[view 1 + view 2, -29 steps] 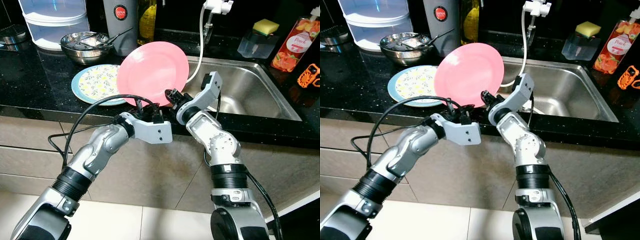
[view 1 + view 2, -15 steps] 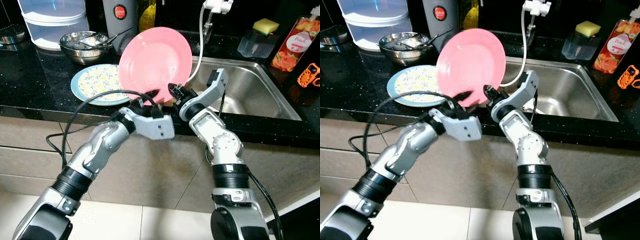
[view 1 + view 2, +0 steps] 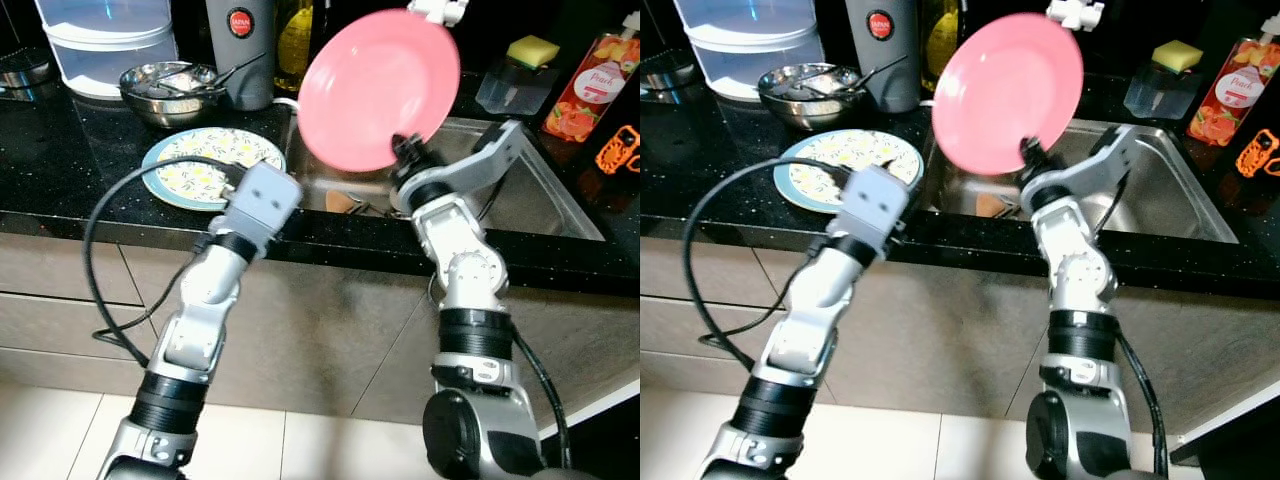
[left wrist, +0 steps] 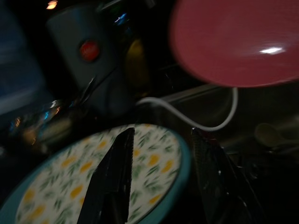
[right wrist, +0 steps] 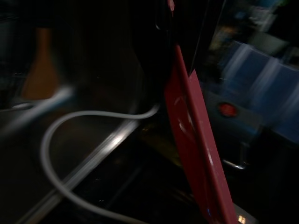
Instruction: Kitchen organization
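Pink round plate [image 3: 378,88] is up in the air, held on edge at its 5 o'clock rim by the right gripper [image 3: 405,150], fingers clamped on that rim, above the near-left part of the stainless steel sink [image 3: 540,170]. Left gripper [image 4: 161,175] is empty, fingers spread apart, hovering over the floral plate with teal rim [image 3: 212,165] on the black granite countertop [image 3: 80,160], at 9 o'clock from the sink. Step in hand looks like carrying the pink plate to a resting spot; best done slow, keeping the pinch firm since one rim grip lets a plate swing, and keeping clear of the white faucet hose [image 5: 70,158] and the tap at 12 o'clock. Left arm should stay out of the path. Hard to make out: the right fingertips sit behind the plate edge, wrist views are dark and blurred, brownish items in the sink bottom [image 3: 345,203] unclear, steel bowl [image 3: 165,90] contents not readable.
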Available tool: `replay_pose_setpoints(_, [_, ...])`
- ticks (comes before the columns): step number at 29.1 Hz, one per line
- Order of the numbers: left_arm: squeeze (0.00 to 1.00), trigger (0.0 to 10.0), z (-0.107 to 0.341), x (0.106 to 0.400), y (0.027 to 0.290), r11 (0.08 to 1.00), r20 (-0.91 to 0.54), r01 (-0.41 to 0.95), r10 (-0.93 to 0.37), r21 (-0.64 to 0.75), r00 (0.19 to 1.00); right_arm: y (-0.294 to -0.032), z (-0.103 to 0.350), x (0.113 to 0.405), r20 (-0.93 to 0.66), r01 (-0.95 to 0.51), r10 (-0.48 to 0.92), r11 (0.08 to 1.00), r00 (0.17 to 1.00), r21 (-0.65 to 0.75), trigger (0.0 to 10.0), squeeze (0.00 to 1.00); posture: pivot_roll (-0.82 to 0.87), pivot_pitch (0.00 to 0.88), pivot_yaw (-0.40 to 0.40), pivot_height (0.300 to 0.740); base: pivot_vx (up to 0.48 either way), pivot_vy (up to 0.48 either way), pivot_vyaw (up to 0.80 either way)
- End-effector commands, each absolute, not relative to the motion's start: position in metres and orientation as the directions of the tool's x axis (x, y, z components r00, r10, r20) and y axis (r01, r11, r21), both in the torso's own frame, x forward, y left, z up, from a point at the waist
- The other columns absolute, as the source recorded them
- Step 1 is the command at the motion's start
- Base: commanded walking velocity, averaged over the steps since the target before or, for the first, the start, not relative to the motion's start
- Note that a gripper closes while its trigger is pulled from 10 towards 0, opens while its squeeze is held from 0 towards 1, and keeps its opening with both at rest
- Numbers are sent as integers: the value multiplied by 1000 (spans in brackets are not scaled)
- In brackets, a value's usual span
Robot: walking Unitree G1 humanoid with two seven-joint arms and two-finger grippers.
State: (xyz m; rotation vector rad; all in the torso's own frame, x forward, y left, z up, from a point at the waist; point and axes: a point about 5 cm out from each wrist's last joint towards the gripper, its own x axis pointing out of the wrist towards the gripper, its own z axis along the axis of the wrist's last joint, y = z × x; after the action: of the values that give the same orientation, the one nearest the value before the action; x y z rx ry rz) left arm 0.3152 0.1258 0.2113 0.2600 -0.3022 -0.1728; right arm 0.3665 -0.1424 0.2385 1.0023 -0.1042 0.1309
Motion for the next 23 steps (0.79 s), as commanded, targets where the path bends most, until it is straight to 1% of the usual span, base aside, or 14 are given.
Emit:
replay_pose_setpoints(1, [0,10000,214,315,127,969,276,118,-176,216,945,-149,234,368,123,-121,32,533,992,838,10000,0,201,0,-86,740,0,0,0])
replay_pose_setpoints(2, [0,10000,219,319,141,984,283,65,-110,165,953,-152,227,369,75,-76,26,587,997,806,10000,0,202,0,-85,740,0,0,0])
replay_pose_setpoints(3, [0,10000,219,319,141,984,283,65,-110,165,953,-152,227,369,75,-76,26,587,997,806,10000,0,202,0,-85,740,0,0,0])
replay_pose_setpoints(4, [0,10000,225,321,157,991,279,12,-48,132,959,-153,221,370,40,-45,21,641,999,767,10000,0,207,0,-87,740,0,0,0])
replay_pose_setpoints(6, [0,10000,226,322,173,989,247,-22,-16,147,969,-154,216,371,20,-18,6,741,1000,671,10000,0,208,0,-84,740,0,0,0])
replay_pose_setpoints(9, [0,10000,225,319,174,993,235,1,-29,120,972,-154,216,371,27,-17,0,760,1000,649,10000,0,208,0,-82,740,0,0,0])
replay_pose_setpoints(10, [0,10000,224,316,172,999,216,27,-31,24,976,-155,217,371,38,-16,-10,780,999,625,10000,0,208,0,-80,740,0,0,0])
replay_pose_setpoints(11, [0,10000,224,316,172,999,216,27,-31,24,976,-155,217,371,38,-16,-10,780,999,625,10000,0,208,0,-80,740,0,0,0])
replay_pose_setpoints(12, [0,10000,224,313,170,997,206,39,-26,-60,978,-157,219,371,48,-18,-14,789,999,614,10000,0,207,0,-79,740,0,0,0])
replay_pose_setpoints(15, [0,10000,225,311,170,995,200,39,-19,-94,980,-158,220,371,54,-21,-14,803,998,596,10000,0,208,0,-79,740,0,0,0])
replay_pose_setpoints(16, [0,10000,225,311,170,995,200,39,-19,-94,980,-158,220,371,54,-21,-14,803,998,596,10000,0,208,0,-79,740,0,0,0])
replay_pose_setpoints(18, [0,10000,225,311,172,1000,199,11,-12,4,980,-160,219,372,37,-9,-14,830,999,557,10000,0,208,0,-79,740,0,0,0])
replay_pose_setpoints(21, [0,10000,228,311,172,985,221,13,-52,174,974,-163,215,375,-11,34,-34,781,999,624,10000,0,212,0,-83,740,0,0,0])
replay_pose_setpoints(23, [0,10000,228,311,172,985,221,13,-52,174,974,-163,215,375,-11,34,-34,781,999,624,10000,0,212,0,-83,740,0,0,0])
